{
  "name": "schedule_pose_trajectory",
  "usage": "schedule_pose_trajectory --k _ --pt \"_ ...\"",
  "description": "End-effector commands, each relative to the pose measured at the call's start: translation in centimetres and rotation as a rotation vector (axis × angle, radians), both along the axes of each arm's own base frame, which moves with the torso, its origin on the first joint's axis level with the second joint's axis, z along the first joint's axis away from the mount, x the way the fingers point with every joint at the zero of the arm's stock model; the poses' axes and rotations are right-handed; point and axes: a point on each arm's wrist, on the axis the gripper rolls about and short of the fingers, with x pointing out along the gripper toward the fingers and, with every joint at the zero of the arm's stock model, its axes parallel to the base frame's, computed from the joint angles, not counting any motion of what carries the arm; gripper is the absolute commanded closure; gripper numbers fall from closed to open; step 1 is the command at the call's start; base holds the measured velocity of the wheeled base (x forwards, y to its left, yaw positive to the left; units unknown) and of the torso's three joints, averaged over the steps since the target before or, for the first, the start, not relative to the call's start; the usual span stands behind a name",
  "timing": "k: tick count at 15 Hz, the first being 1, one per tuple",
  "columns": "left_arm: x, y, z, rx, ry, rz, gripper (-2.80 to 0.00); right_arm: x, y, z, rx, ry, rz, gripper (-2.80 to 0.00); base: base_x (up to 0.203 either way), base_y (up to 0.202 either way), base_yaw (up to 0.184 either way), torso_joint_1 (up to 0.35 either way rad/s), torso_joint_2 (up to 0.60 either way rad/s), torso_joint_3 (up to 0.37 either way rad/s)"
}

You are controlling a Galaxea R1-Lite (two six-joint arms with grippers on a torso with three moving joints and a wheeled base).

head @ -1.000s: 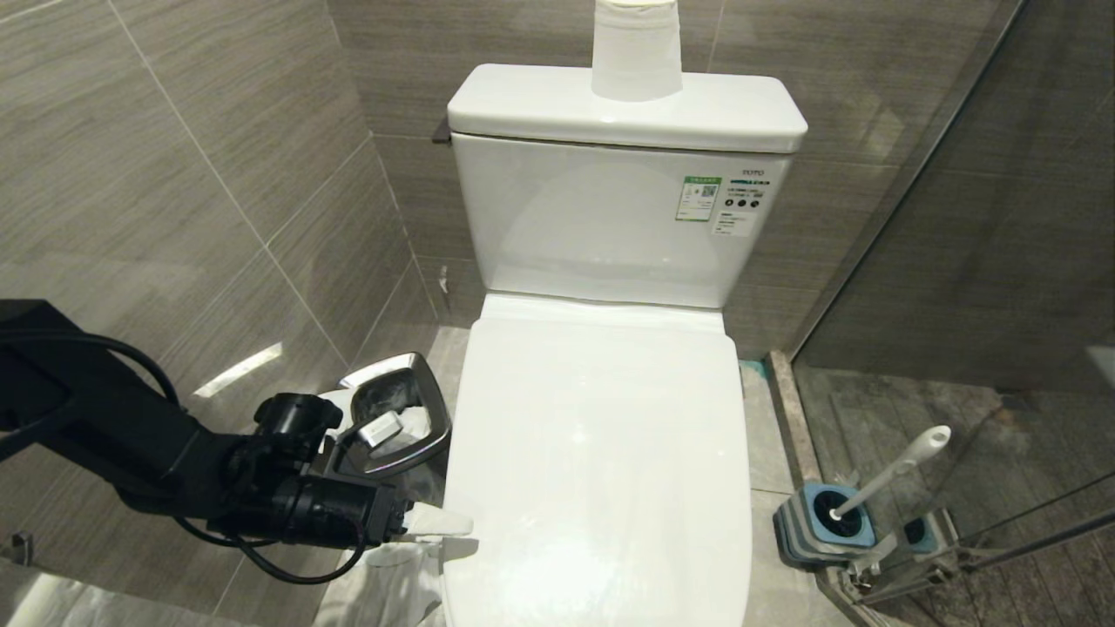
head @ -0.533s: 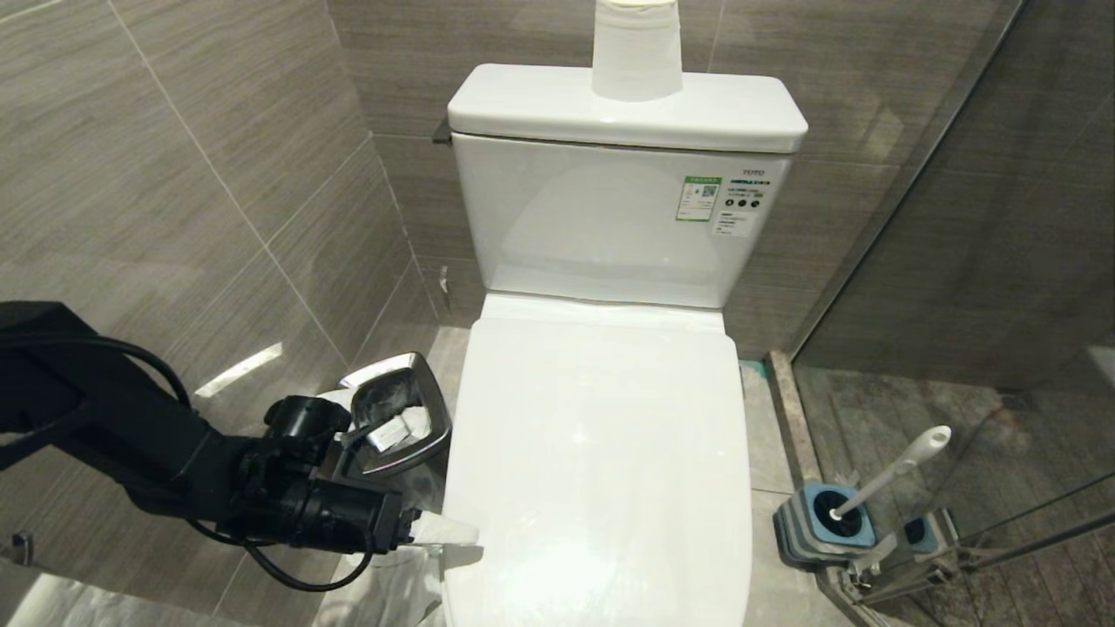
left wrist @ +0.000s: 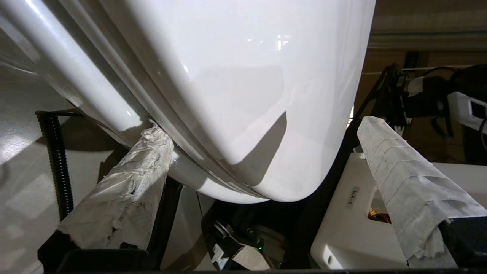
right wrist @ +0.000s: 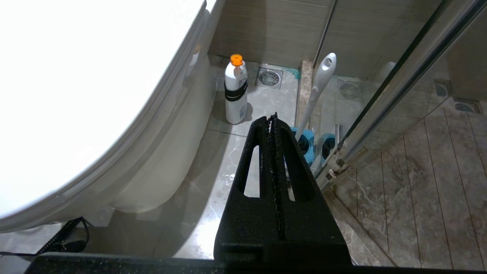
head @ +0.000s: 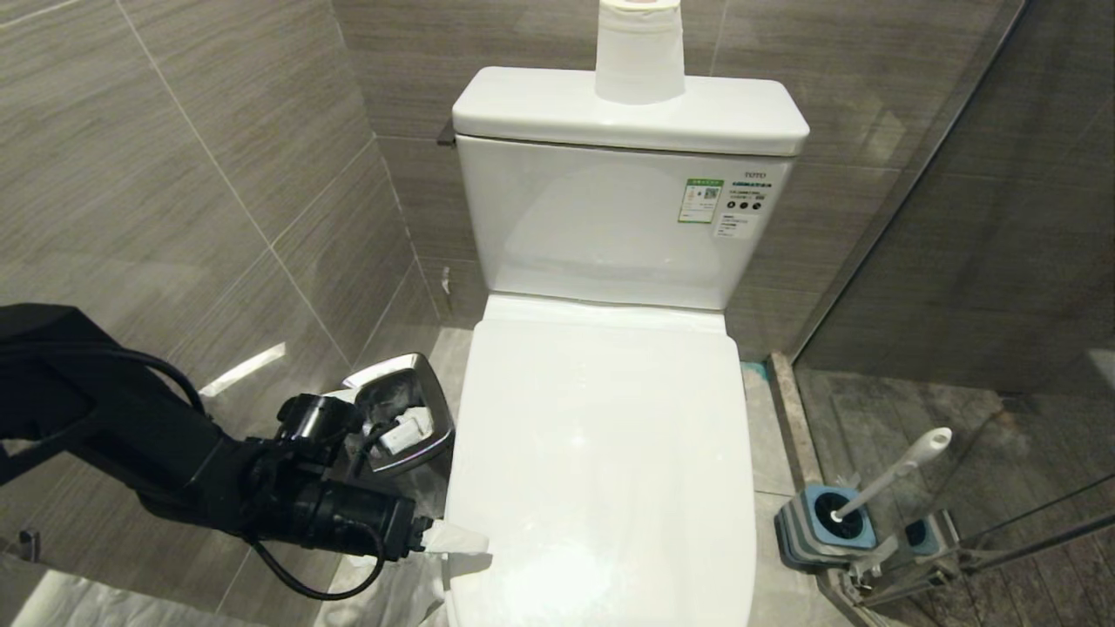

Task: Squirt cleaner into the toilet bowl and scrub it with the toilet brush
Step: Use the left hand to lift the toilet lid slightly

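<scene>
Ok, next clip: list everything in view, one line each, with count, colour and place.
toilet lid: one, white, closed over the bowl
cistern: one, white, against the back wall
paper roll: one, white, on the cistern
waste bin: one, steel, floor to the toilet's left
cleaner: one, white with orange cap, floor to the toilet's right
toilet brush: one, white handle, standing in its holder
brush holder: one, blue-grey, by the glass screen
floor drain: one, metal, behind the cleaner
left hand: open, at the lid's front-left edge
right hand: shut, parked above the floor
</scene>
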Motion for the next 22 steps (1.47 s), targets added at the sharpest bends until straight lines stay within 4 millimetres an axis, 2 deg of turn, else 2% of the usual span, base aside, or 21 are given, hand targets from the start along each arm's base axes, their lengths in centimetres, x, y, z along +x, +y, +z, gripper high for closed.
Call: schedule_pose_trajectory --k 1,9,12,22 --pt "-0.3 -0.9 -0.2 -0.015 0.008 -0.035 -2.80 0.0 0.0 0.0 0.000 0.001 0.000 0.00 0.000 0.000 0.000 0.000 0.00 0.000" --pt "-1.3 -1.2 1.2 -0.250 0.092 -0.156 -2.80 0.0 0.0 0.0 0.000 0.001 0.000 0.00 0.000 0.000 0.000 0.000 0.00 0.000" --pt "-1.1 -1.0 1.7 -0.262 0.078 -0.153 -2.80 0.0 0.0 0.0 0.000 0.001 0.000 0.00 0.000 0.000 0.000 0.000 0.00 0.000" --pt "-1.5 1.5 5.6 -0.346 0.000 -0.120 -2.80 0.0 0.0 0.0 0.000 0.001 0.000 0.00 0.000 0.000 0.000 0.000 0.00 0.000"
